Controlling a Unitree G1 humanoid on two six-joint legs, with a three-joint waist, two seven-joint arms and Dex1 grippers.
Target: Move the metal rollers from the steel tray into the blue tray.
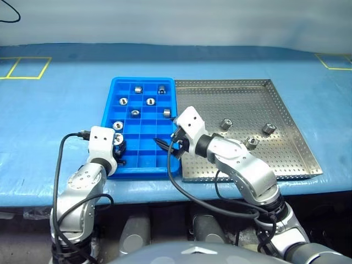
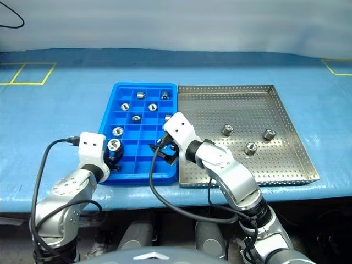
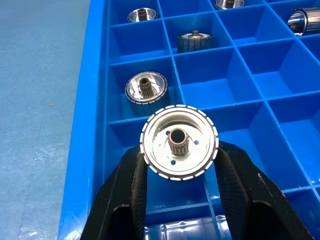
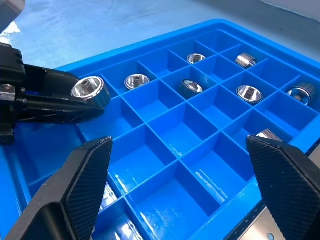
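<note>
Clamped between the left gripper's black fingers, one metal roller, poised over the blue tray's near left compartments. Seated in that tray's cells, seven more rollers. Spread wide and holding nothing above the tray's near right corner, the right gripper. Lying on the steel tray to the blue tray's right, three loose rollers.
</note>
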